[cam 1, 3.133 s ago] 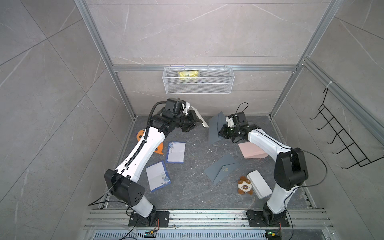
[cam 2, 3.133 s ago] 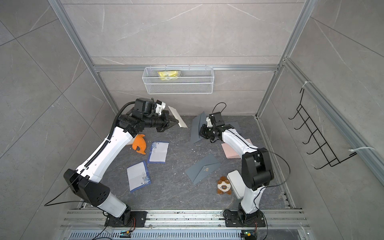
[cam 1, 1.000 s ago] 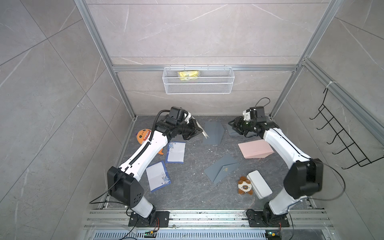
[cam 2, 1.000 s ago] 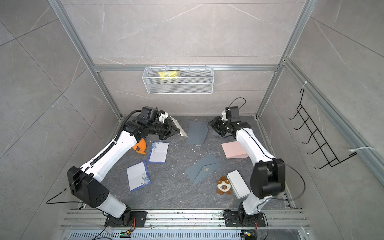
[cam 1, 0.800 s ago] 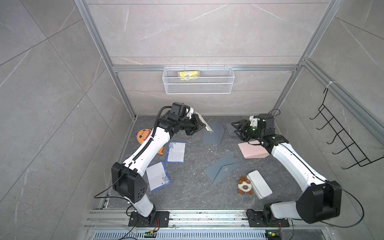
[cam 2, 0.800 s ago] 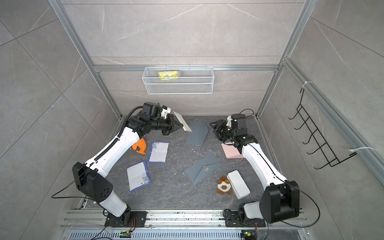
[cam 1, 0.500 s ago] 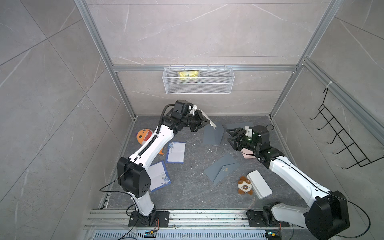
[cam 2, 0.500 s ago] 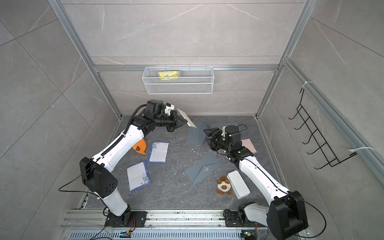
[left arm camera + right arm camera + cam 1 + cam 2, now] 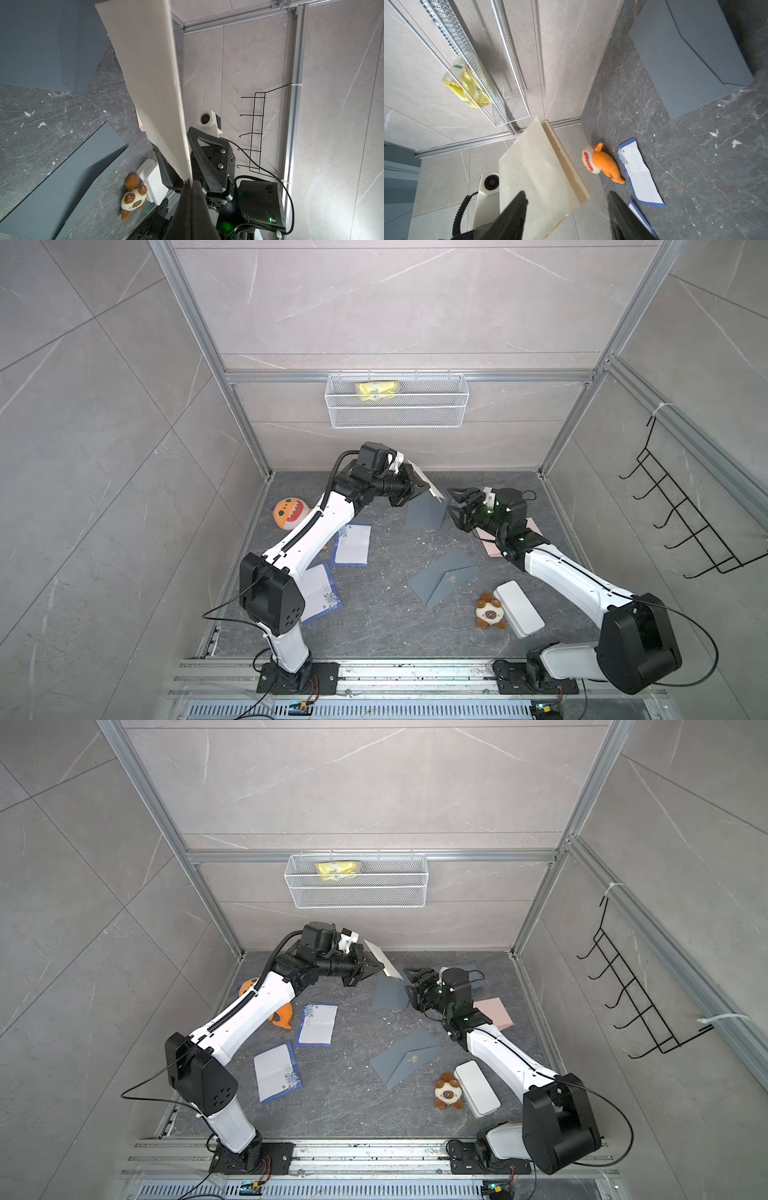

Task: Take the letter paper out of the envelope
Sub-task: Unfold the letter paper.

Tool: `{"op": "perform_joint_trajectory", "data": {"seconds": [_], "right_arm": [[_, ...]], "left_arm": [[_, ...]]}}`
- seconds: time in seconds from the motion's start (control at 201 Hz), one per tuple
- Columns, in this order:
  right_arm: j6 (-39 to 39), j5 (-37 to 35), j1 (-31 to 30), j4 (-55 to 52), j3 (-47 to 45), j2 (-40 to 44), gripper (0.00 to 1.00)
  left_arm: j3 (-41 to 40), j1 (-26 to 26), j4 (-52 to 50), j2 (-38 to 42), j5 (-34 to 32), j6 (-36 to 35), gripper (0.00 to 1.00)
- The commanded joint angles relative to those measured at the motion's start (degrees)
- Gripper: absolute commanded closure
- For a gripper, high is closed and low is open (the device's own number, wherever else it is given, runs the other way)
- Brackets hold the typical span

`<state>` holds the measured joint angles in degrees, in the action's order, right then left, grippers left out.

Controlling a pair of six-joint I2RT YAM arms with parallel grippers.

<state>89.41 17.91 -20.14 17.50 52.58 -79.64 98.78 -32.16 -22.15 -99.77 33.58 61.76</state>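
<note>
My left gripper (image 9: 415,486) (image 9: 371,968) (image 9: 190,182) is shut on one end of a cream envelope (image 9: 424,483) (image 9: 381,962) (image 9: 149,83), holding it in the air above the back of the table. My right gripper (image 9: 453,504) (image 9: 409,984) (image 9: 566,195) is open and faces the envelope's free end. In the right wrist view the envelope (image 9: 537,170) reaches into the gap between the two black fingers, nearer one of them. I cannot tell whether it touches. No letter paper shows apart from the envelope; it is hidden.
On the table lie three grey envelopes (image 9: 424,512) (image 9: 444,576), a pink envelope (image 9: 492,545), two blue-edged sheets (image 9: 353,543) (image 9: 320,593), an orange plush (image 9: 286,512), a bear plush (image 9: 490,612) and a white box (image 9: 519,610). A wire basket (image 9: 395,414) hangs on the back wall.
My right arm has risen near the middle, turning and opening its gripper. My left gripper has kept hold and carried the envelope rightward.
</note>
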Motion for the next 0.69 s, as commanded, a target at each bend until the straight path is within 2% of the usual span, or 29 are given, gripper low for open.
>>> {"op": "perform_joint_trajectory", "data": {"seconds": [0.0,0.687], "right_arm": [[1.18,-0.6,-0.41,3.36,2.41,-1.21,0.38],[3.47,-0.18,-0.62,5.63,5.09,-2.99,0.41]], "left_arm": [[0.88,-0.35,2.52,0.99,1.2,0.61,1.0],[-0.04,-1.04,3.3,0.46,1.55,0.73,1.0]]}}
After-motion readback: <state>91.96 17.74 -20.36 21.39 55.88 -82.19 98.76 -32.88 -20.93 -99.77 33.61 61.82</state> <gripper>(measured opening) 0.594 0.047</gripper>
